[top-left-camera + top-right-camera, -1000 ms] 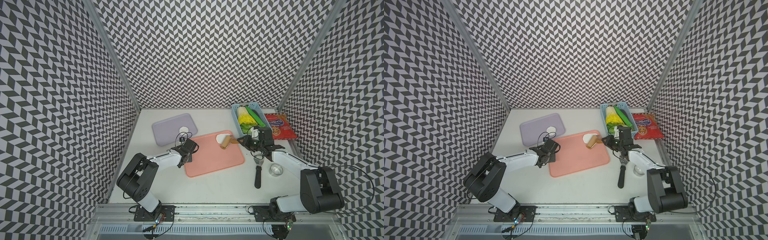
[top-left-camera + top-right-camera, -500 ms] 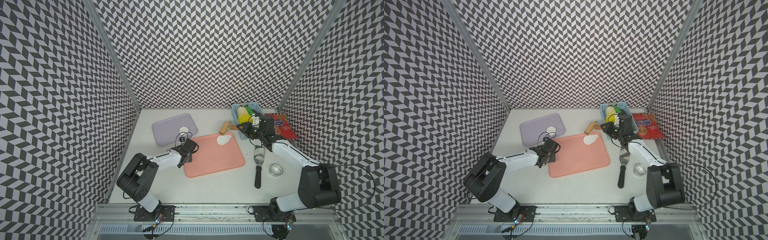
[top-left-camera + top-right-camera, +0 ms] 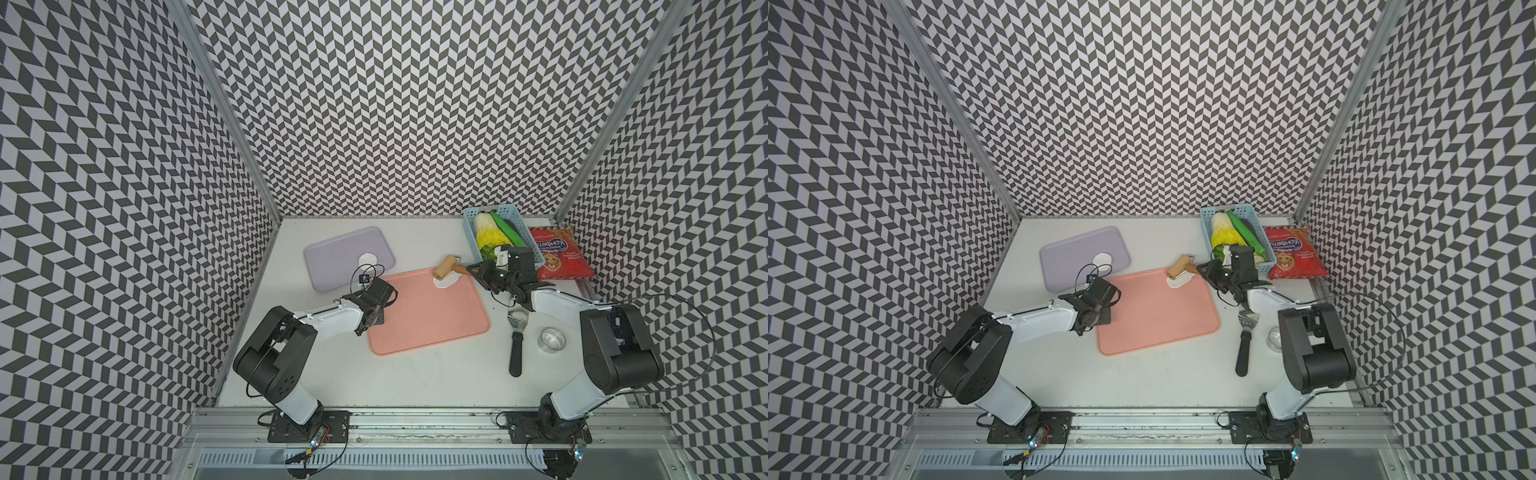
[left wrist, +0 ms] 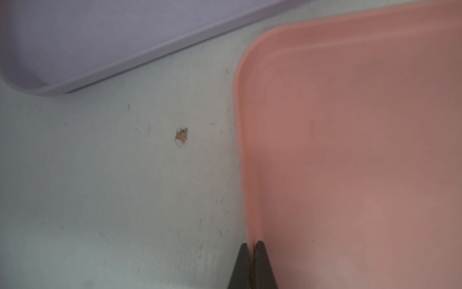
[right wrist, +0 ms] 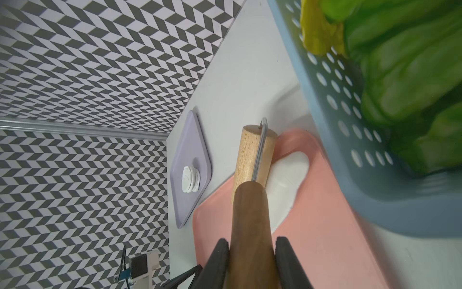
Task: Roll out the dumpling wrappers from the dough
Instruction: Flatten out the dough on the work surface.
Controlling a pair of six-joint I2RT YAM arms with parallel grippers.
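Note:
The dough (image 3: pixel 448 282) (image 3: pixel 1180 281) (image 5: pixel 287 182) is a flattened white patch in the far right corner of the pink tray (image 3: pixel 428 316). A wooden roller (image 3: pixel 444 266) (image 3: pixel 1178 266) (image 5: pixel 251 155) lies against the dough's far edge, over the tray rim. My right gripper (image 3: pixel 476 272) (image 3: pixel 1205 272) (image 5: pixel 252 240) is shut on the roller's dark handle (image 5: pixel 250 220). The dumpling wrappers (image 3: pixel 368 258) (image 3: pixel 1103 258) (image 5: pixel 191 179) are stacked on the purple tray (image 3: pixel 332 257). My left gripper (image 3: pixel 378 297) (image 4: pixel 252 244) is shut on the pink tray's left rim (image 4: pixel 247 175).
A blue basket (image 3: pixel 471 237) of vegetables stands close beside my right gripper, with a red snack bag (image 3: pixel 561 253) past it. A black-handled spatula (image 3: pixel 516 340) and a steel ring cutter (image 3: pixel 551 339) lie on the table right of the pink tray.
The right gripper pushed the roller off the dough and past the tray's far rim, then drew it back to the dough's far edge. The left gripper has not moved.

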